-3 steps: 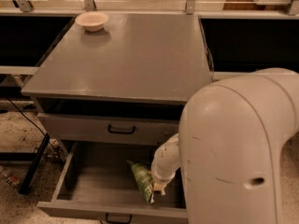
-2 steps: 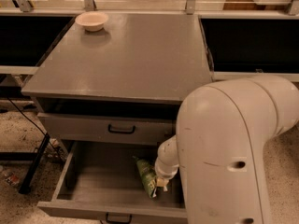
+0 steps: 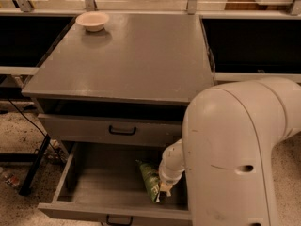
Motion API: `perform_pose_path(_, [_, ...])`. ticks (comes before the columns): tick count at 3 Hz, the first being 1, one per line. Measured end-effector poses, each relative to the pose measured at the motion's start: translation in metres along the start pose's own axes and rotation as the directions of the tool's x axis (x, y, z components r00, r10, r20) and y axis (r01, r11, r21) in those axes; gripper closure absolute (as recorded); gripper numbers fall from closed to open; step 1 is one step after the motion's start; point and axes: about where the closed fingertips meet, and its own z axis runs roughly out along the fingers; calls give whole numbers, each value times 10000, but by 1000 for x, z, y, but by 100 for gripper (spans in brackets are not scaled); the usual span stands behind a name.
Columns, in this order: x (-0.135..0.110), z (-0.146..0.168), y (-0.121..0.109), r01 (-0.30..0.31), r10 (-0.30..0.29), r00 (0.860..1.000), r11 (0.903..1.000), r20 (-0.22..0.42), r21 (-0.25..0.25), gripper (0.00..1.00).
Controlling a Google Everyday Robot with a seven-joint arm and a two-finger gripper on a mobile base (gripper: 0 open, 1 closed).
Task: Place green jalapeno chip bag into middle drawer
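A beige bowl sits upper left on the grey worktop; a shut drawer front lies below, mid-frame.

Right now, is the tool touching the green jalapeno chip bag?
Yes. Camera view: the tool, low in the middle drawer, overlaps the green jalapeno chip bag at its right edge, and the bag has moved along with it.

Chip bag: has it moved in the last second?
Yes. The chip bag has shifted slightly right in the drawer, judged against the handle above; the gripper is at its right side.
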Motion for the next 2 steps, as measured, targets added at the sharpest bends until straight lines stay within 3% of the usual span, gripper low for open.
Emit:
perform_pose_path(1, [0, 0, 0, 0, 0, 10000, 10000, 0, 0, 82])
perform_pose_path(2, [0, 0, 0, 0, 0, 10000, 10000, 0, -1, 58])
